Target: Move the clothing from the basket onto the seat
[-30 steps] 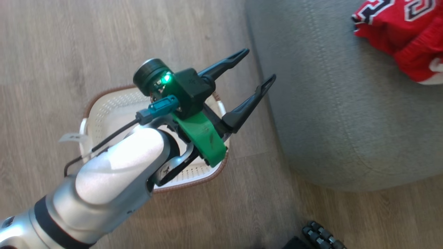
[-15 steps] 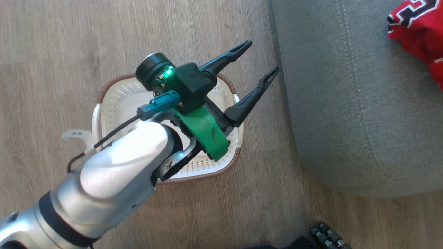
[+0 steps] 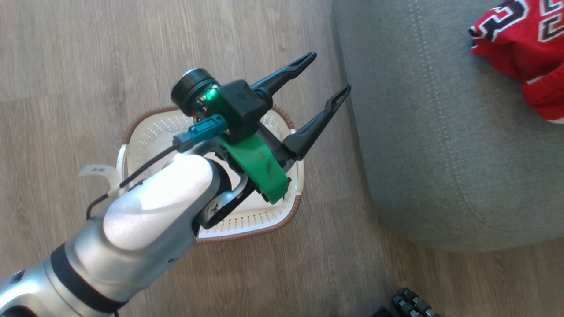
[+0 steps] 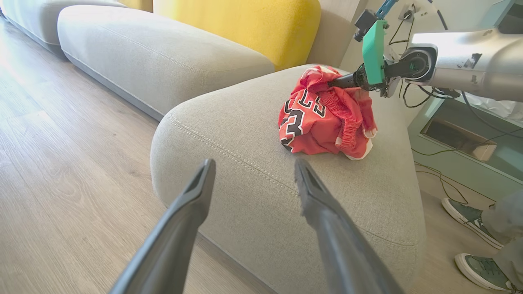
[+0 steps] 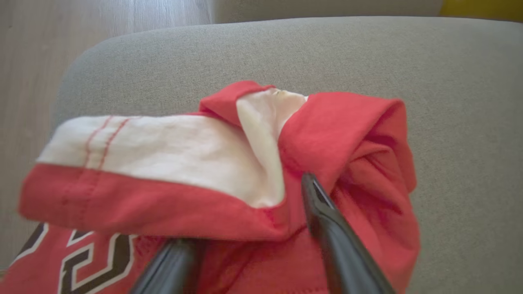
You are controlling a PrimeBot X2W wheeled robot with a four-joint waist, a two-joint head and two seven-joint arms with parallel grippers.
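Note:
The clothing (image 4: 322,118) is a crumpled red heap with white trim and black numbers, lying on the seat (image 4: 229,106). It also shows at the top right of the head view (image 3: 524,48). My right gripper (image 5: 253,212) is open at the heap, with a red and white fold draped over its left finger; from the left wrist view the right gripper (image 4: 339,81) pokes into the heap's top. My left gripper (image 3: 330,71) hangs open over the white basket (image 3: 141,145), holding nothing. The left arm hides part of the basket, and the rest of it shows no clothing.
The basket stands on wood floor left of the seat (image 3: 440,145). More grey cushions (image 4: 155,53) and a yellow one (image 4: 245,24) lie beyond. A person's shoes (image 4: 470,212) and a teal cabinet with cables (image 4: 461,134) are past the seat's far side.
The head camera swung a little, shifting the whole picture. My left arm keeps its pose over the basket, gripper still open. The clothing stays on the seat.

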